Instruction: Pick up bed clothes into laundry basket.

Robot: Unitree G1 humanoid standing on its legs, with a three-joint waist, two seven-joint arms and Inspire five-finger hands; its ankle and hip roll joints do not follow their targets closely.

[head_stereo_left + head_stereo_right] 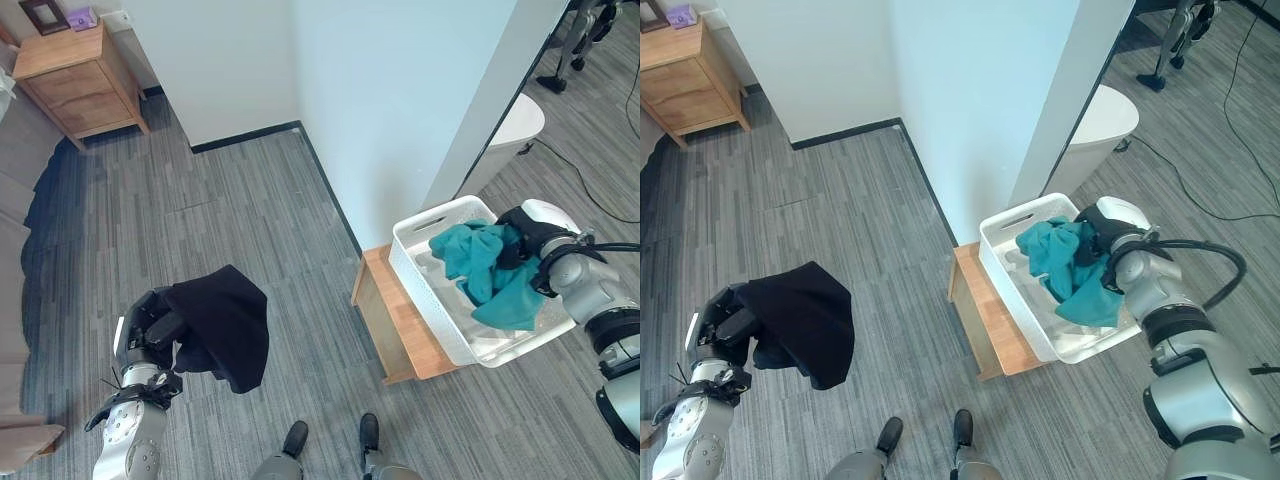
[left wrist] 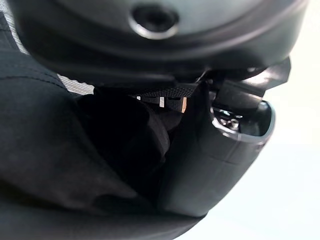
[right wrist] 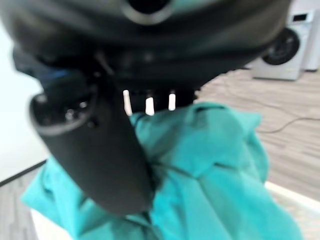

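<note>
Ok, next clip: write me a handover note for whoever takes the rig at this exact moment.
Left hand: shut on the black garment, which hangs from it above the floor, well clear of the basket.
Right hand: at the teal garment over the white laundry basket; its wrist view shows the thumb against the cloth, but whether it grips is unclear.
The basket sits tilted on a low wooden stand by the wall corner.
Done: teal garment is in or over the basket.
Left: let go of the teal garment if gripped, then bring the black one across and drop it in.
</note>
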